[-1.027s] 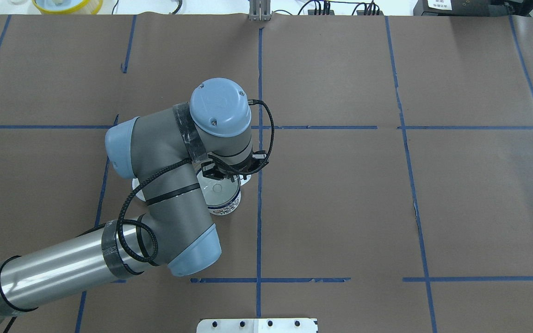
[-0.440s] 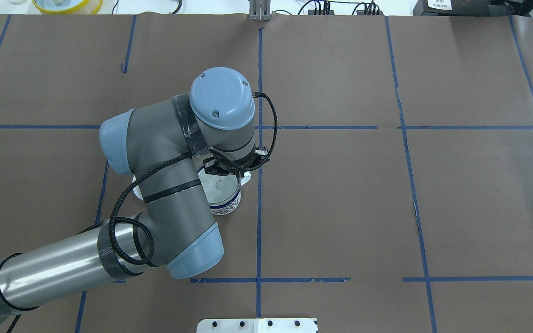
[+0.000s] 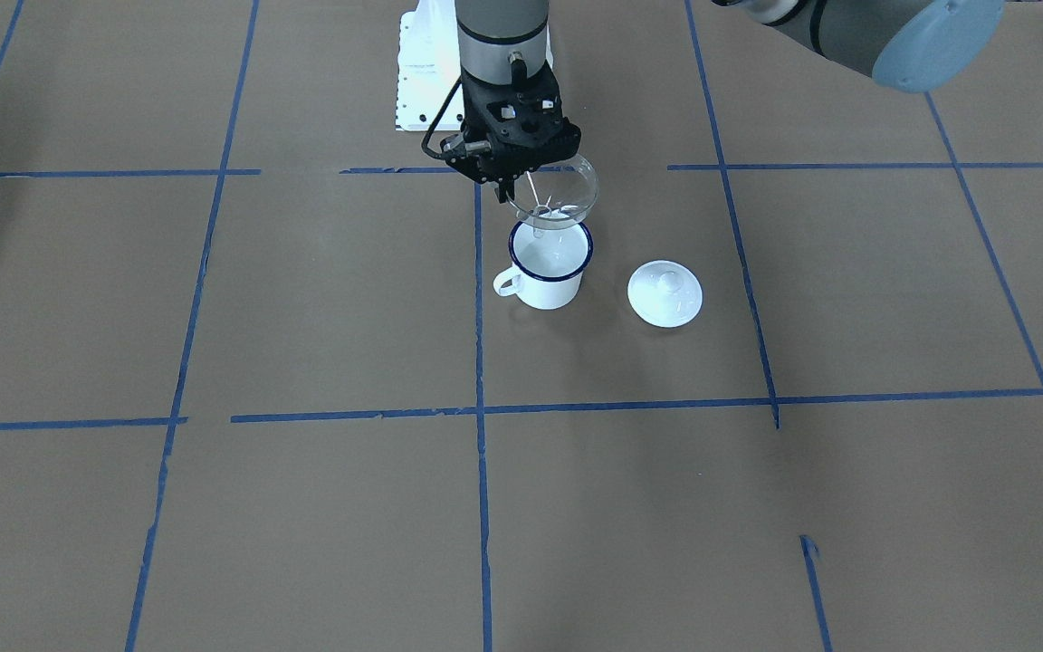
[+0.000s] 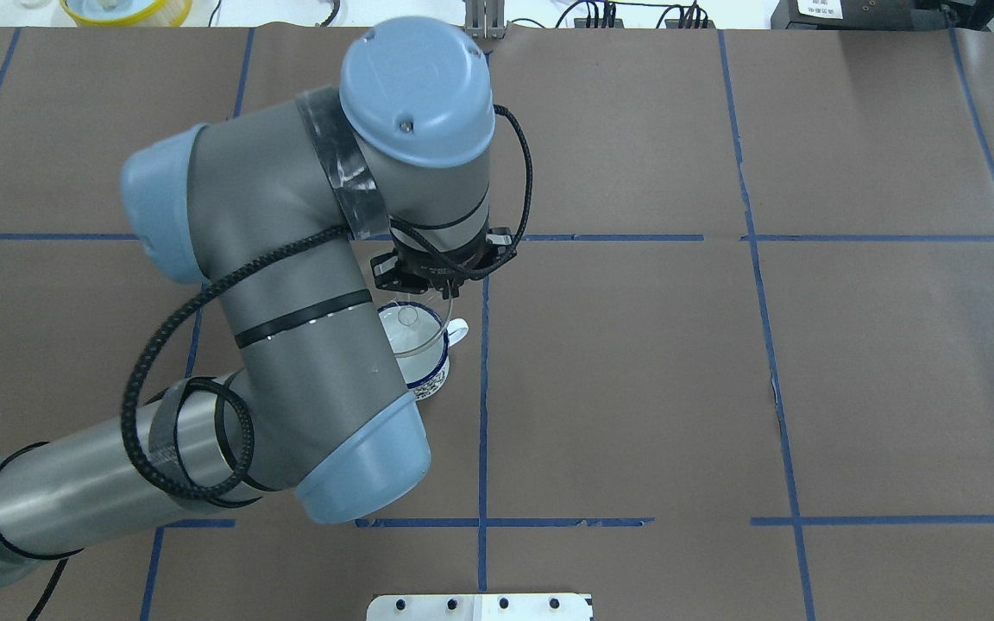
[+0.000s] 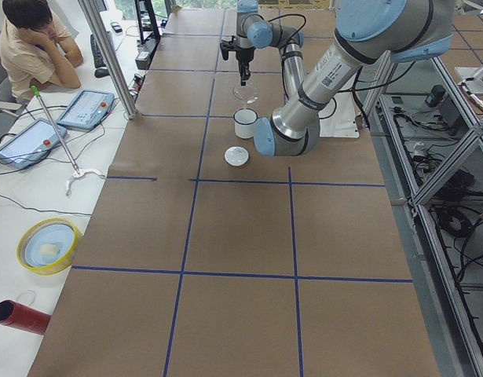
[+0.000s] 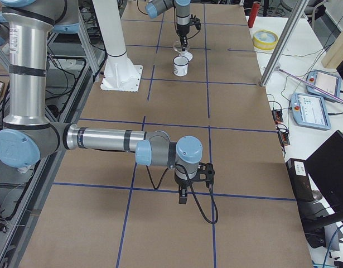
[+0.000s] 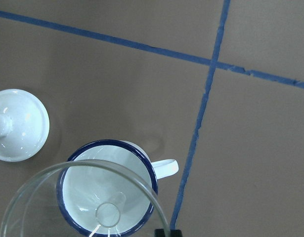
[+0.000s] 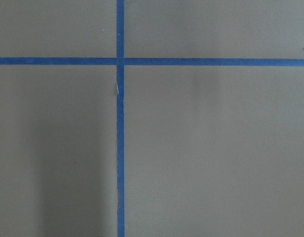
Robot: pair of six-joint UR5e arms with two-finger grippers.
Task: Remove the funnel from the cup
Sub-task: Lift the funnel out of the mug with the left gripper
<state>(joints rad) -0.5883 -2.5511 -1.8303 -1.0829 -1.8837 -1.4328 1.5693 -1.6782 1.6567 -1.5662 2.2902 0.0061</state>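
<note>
The clear funnel (image 3: pixel 565 192) hangs above the white blue-rimmed cup (image 3: pixel 550 270), its spout over the cup's mouth. My left gripper (image 3: pixel 505 188) is shut on the funnel's rim, on the side toward the cup's handle. In the left wrist view the funnel's rim (image 7: pixel 58 170) arcs over the cup (image 7: pixel 142 160). From overhead the funnel (image 4: pixel 411 332) shows over the cup (image 4: pixel 430 377) below my left gripper (image 4: pixel 428 283). My right gripper (image 6: pixel 182 196) hangs over bare table far from the cup; I cannot tell whether it is open or shut.
A white knobbed lid (image 3: pixel 665 292) lies on the table beside the cup, also in the left wrist view (image 7: pixel 17 124). Brown paper with blue tape lines (image 3: pixel 476 412) covers the table. A white base plate (image 3: pixel 417 81) sits behind the cup.
My left arm has risen, lifting the funnel up out of the cup. The cup has stayed in place.
</note>
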